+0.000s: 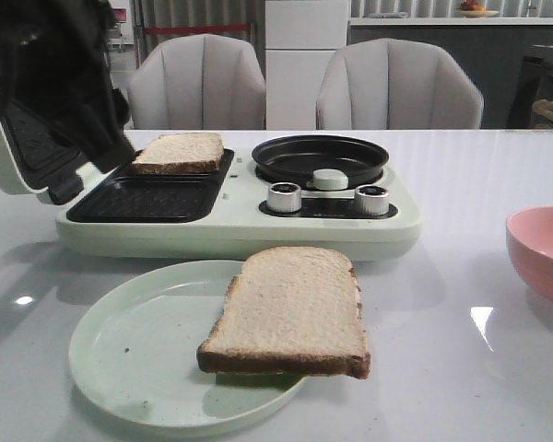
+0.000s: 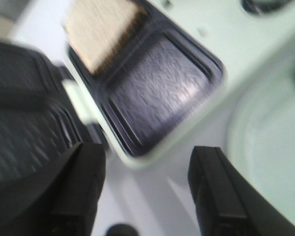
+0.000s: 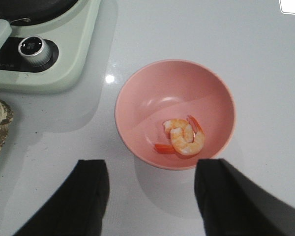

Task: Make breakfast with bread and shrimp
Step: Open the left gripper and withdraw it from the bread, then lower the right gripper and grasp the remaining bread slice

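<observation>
Bread slice nearest, overhanging green plate. Second slice in sandwich maker rear tray (lid up). Shrimp in pink bowl. Left gripper fingers wide, empty, above maker. Right gripper wide, empty, above bowl.

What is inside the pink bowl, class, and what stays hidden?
Inside the pink bowl lie two curled shrimp near its lower side; the rest is bare. In the front view only the bowl's outer wall shows, so its contents are hidden there.
</observation>
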